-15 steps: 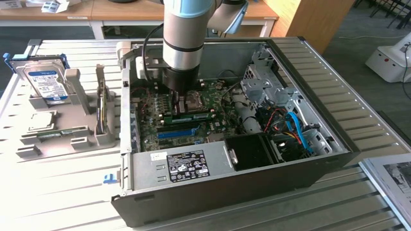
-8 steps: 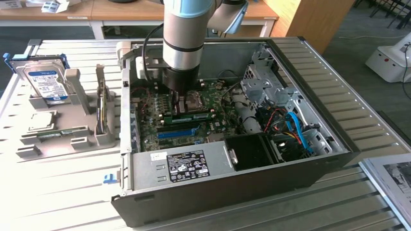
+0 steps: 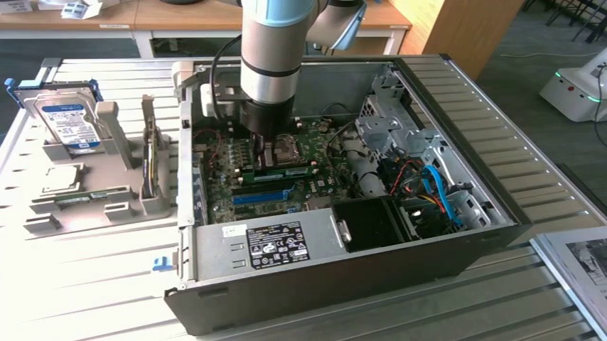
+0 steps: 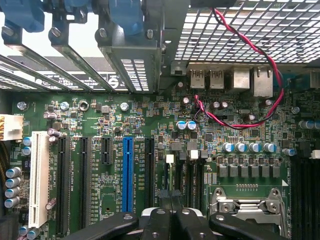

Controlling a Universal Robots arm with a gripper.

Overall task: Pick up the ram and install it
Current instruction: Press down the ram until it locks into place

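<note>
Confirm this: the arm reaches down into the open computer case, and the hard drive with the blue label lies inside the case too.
Not quite. The arm does reach into the computer case, but the hard drive stands outside it, in a grey holder on the exterior view's left.

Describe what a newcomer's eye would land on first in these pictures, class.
First, the robot arm reaching down into the open computer case, its end effector shut just above the green motherboard. Next, the blue expansion slot on that board. Then the blue-labelled hard drive in a grey holder at the exterior view's left.
</note>
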